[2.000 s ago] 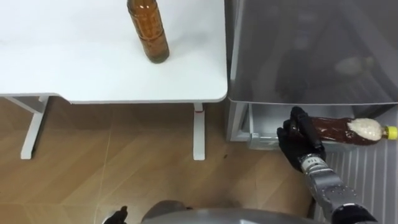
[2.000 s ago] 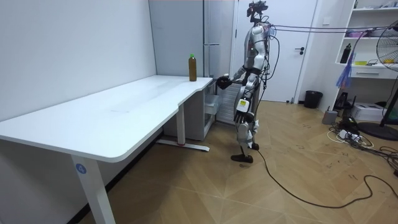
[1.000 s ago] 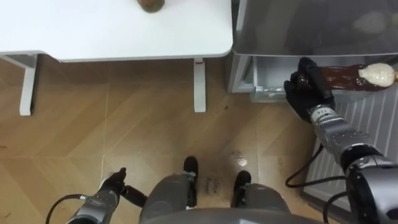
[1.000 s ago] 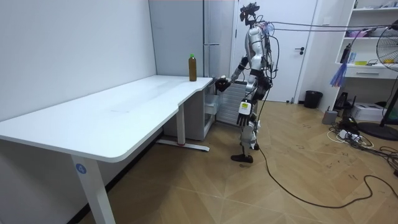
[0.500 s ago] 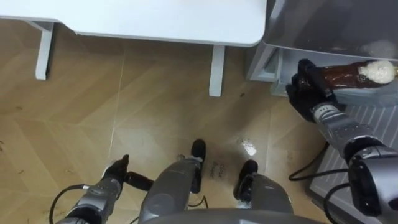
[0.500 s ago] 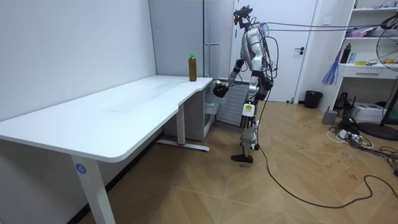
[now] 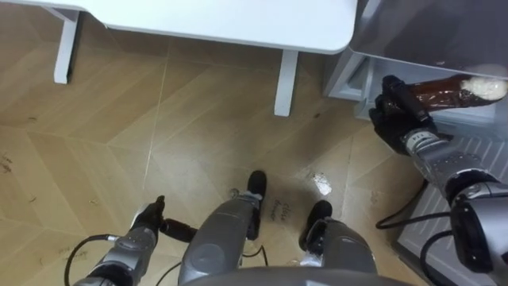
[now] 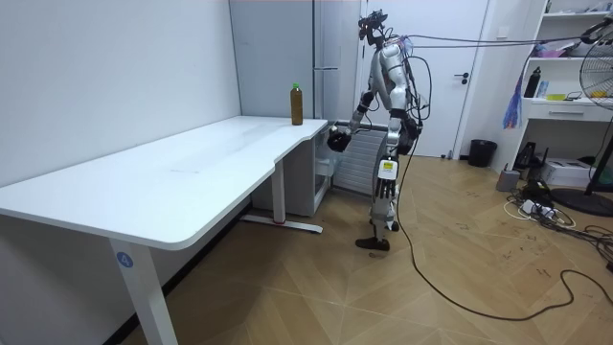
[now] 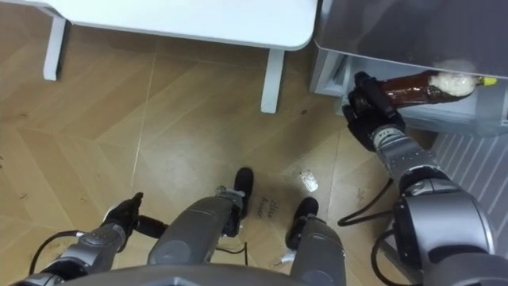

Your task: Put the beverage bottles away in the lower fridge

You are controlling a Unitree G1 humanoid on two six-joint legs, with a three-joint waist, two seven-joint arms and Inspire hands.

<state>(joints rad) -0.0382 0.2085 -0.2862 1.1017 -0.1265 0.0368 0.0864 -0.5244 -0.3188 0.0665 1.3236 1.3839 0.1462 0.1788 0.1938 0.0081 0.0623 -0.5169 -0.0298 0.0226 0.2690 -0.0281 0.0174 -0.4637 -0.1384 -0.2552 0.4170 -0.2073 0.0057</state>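
The right hand (image 7: pixel 397 111) has fingers curled round the bottle (image 7: pixel 444 90), whose long axis points right into the lower fridge (image 7: pixel 347 73). The left hand (image 7: pixel 148 225) hangs near left, fingers unreadable.

right hand (image 7: pixel 394 115) gripping brown bottle (image 7: pixel 440 90), fridge (image 7: pixel 421 28) beside white table (image 7: pixel 238 20)

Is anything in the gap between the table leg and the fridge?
No: only bare wooden floor lies between the table leg and the fridge, in both eye views.
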